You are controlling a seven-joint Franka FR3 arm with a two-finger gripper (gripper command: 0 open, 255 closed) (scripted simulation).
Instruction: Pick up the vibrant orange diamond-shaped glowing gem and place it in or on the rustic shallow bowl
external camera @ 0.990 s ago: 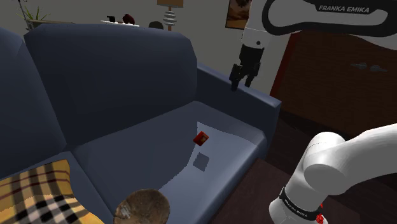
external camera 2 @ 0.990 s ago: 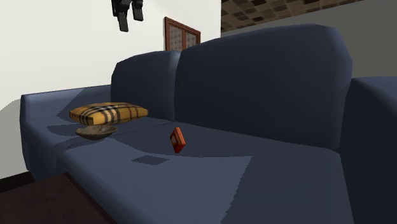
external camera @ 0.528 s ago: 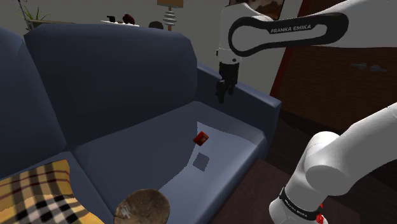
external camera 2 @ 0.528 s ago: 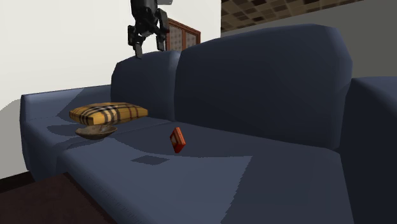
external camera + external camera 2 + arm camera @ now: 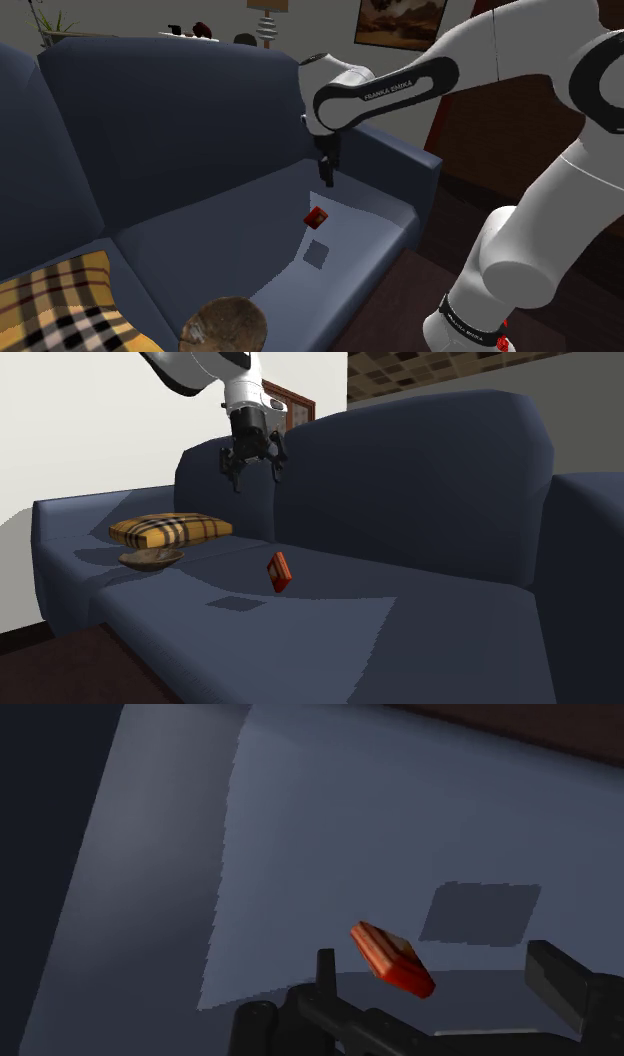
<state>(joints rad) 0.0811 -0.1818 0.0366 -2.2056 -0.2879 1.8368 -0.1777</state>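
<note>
A dark blue sofa point(image 5: 180, 130) has a white wall point(image 5: 90, 442) behind it and a yellow plaid cushion point(image 5: 170, 529) on its seat. A pale patch of light point(image 5: 355, 205) crosses the seat. A framed picture point(image 5: 400, 18) hangs beyond, and the floor point(image 5: 400, 290) is dark brown.

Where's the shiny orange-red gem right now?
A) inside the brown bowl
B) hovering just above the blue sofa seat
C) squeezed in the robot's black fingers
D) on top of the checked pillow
B: the gem hovers just above the sofa seat. The open gripper hangs in the air over the seat without touching the gem, and the bowl sits apart from it, next to the checked pillow.
</note>
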